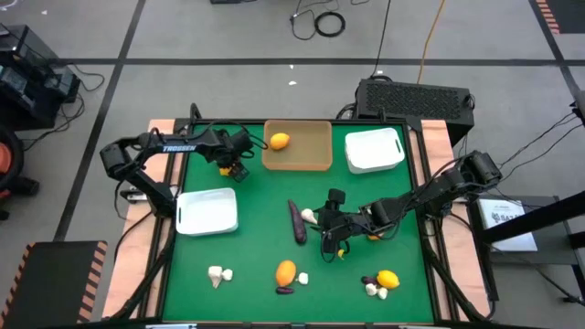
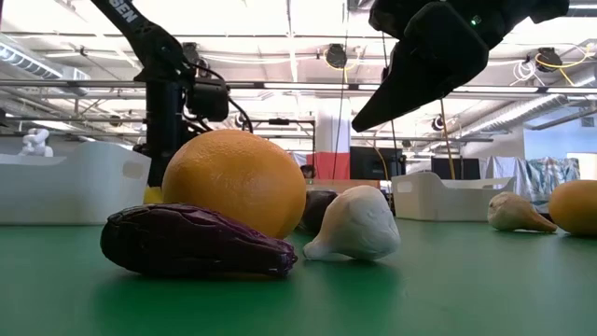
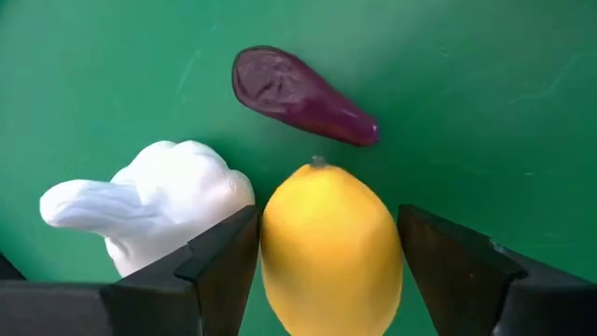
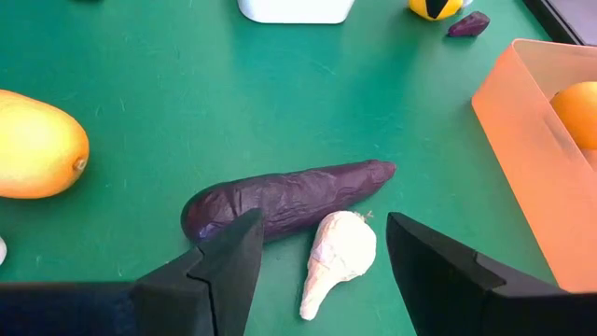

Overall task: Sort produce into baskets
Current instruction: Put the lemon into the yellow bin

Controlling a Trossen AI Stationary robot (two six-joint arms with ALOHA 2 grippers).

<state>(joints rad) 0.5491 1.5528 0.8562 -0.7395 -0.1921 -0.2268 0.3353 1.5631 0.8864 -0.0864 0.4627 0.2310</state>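
Two fingers (image 3: 224,266) of the left tool (image 1: 233,167) pinch the yellow lemon (image 3: 331,233), which sits on the table just beside the tan basket (image 1: 297,168). This arm is the farther one. The right tool (image 1: 329,233) hovers spread over the long purple piece (image 4: 280,201) mid-table.

Front of table: you see a wrinkled purple eggplant (image 2: 191,243) lying on the green table (image 2: 420,299), touching the orange (image 2: 234,182) behind it.
Beside them: a white garlic bulb (image 2: 357,226) sits just right of the orange, with a dark piece (image 2: 319,209) partly hidden behind.
Right edge: another garlic bulb (image 2: 516,214) next to a yellow fruit (image 2: 576,207).
Background: a white basket (image 2: 446,198) right, another white basket (image 2: 65,182) left.
Above: one dark gripper (image 2: 424,65) hangs over the garlic; another arm (image 2: 168,93) stands behind the orange.
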